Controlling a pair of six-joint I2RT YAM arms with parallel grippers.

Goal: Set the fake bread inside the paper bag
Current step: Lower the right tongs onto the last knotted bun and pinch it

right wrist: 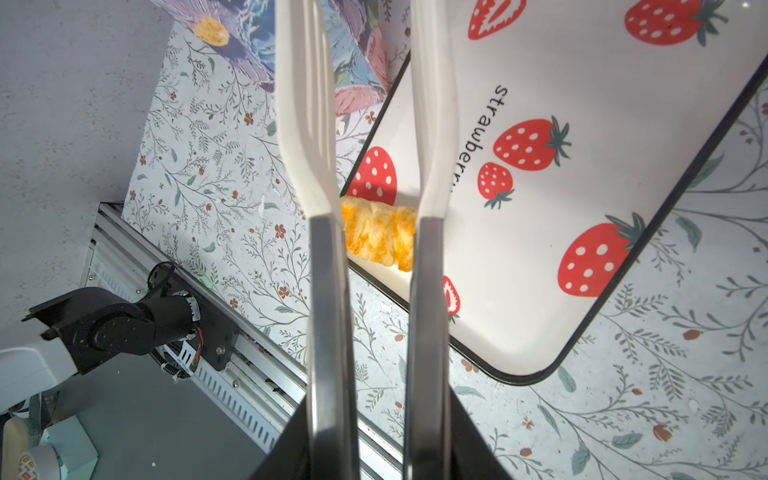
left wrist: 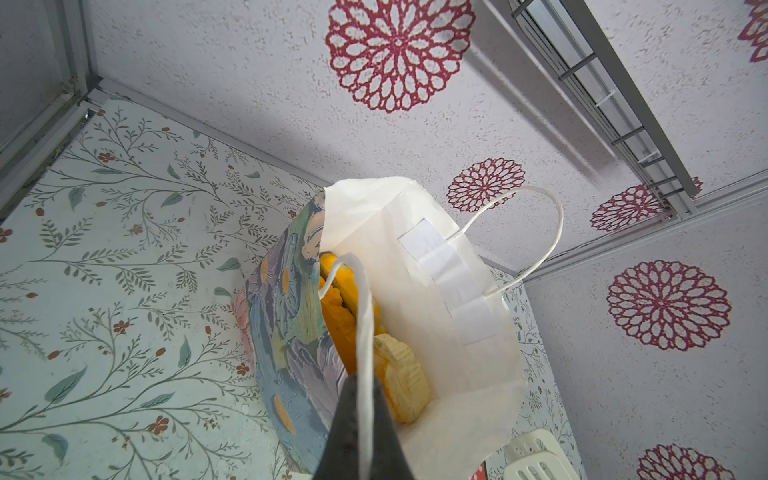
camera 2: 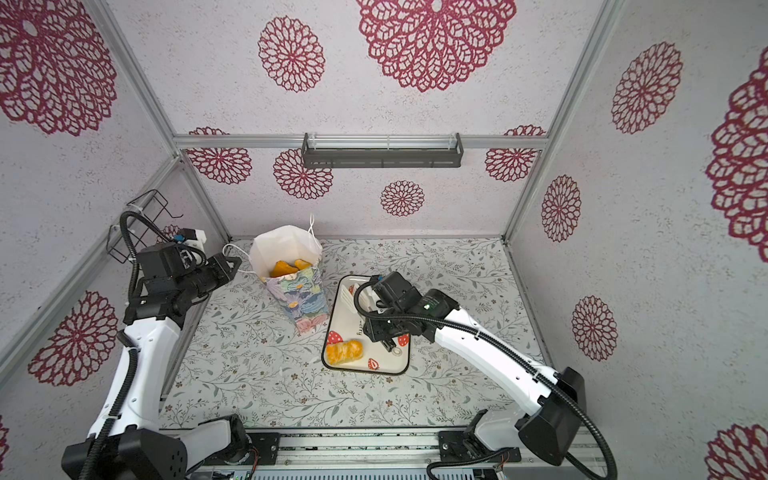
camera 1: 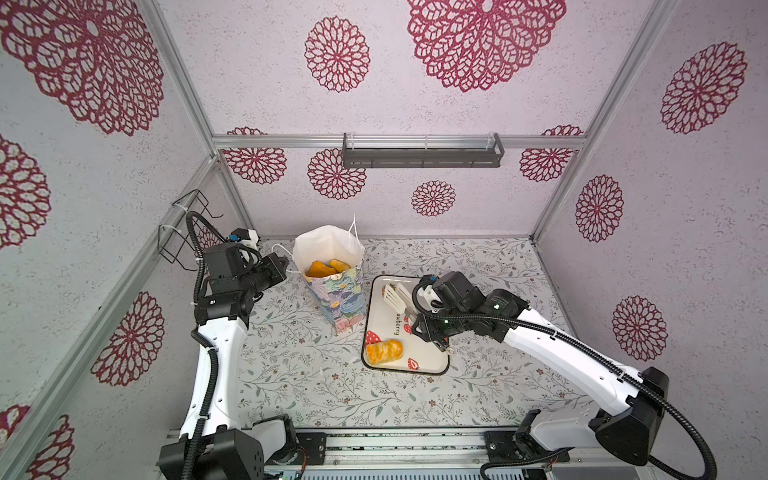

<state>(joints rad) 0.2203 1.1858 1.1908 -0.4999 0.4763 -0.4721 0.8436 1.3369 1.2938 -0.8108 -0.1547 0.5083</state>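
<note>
tabletop [camera 1: 316, 386]: leaf-print sheet, walls [camera 1: 374, 104] with crimson rosettes around it.
both top views, paper bag [camera 1: 338, 297]: upright just beyond the left gripper [camera 1: 286, 264]'s tips; fake bread [camera 1: 322, 268] inside.
both top views, tray [camera 1: 376, 309]: below the right gripper [camera 1: 422, 326]; a braided loaf [camera 1: 384, 351] lies on its near end, apart from that gripper.
left wrist, left gripper [left wrist: 362, 415]: pressed shut on the bag's cord handle [left wrist: 363, 332]; fake bread [left wrist: 334, 309] just past the tips.
right wrist, right gripper [right wrist: 378, 453]: clamped around tongs [right wrist: 305, 124] whose arms stand spread; the braided loaf [right wrist: 378, 237] shows between them, probably untouched, depth unclear.
</note>
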